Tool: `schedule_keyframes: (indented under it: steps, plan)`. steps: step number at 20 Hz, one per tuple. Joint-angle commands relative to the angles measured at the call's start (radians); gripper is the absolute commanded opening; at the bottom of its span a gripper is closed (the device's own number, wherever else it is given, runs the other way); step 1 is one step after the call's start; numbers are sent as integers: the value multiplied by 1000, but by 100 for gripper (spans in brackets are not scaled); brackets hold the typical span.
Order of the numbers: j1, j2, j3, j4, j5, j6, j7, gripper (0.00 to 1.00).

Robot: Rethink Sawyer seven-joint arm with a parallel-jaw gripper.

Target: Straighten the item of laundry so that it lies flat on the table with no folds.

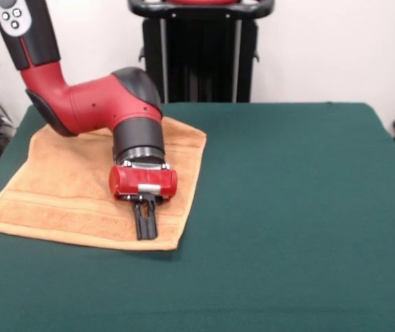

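Lying spread near the left edge of the table (287,207), towel (66,197) largely flat, no obvious folds showing, little evidently left; gripper (146,234) low over its near right corner, fingers close together, hold on cloth: cannot tell.
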Motion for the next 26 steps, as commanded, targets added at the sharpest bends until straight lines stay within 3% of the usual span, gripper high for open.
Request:
schedule_keyframes:
  steps: [1, 11, 18, 26]
  plan:
    - [99, 98, 21, -205, 135, 88, 249, 0]
    - [112, 102, 2, -217, 127, 85, 257, 0]
    - [90, 10, -7, -119, 123, 172, 265, 0]
    - [96, 13, 0, -130, 148, 160, 265, 0]
